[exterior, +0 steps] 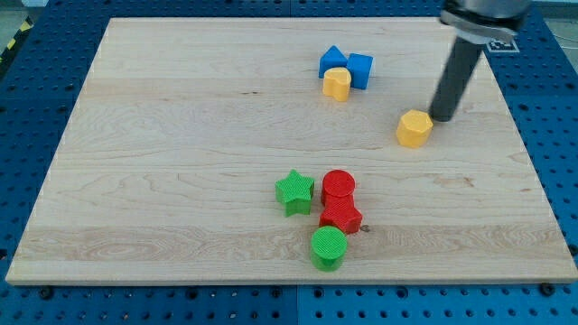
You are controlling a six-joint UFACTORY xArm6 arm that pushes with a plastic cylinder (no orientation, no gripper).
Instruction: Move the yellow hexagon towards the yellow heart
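On the bench (181, 135), toward the view's right, my tip (443, 117) stood just beside the yellow hexagon (414, 128), on its upper right. The arm carried no hand, holding nothing. That placement suited a leftward shove toward the yellow heart (337, 84).

My rod is entering from the view's top right corner and leaning slightly, its upper part toward the view's right and its lower end toward the view's left. My tip (442, 117) is sitting just to the view's right of the yellow hexagon (414, 128) and slightly above it, seemingly touching or nearly touching its edge; contact is hard to judge from this angle
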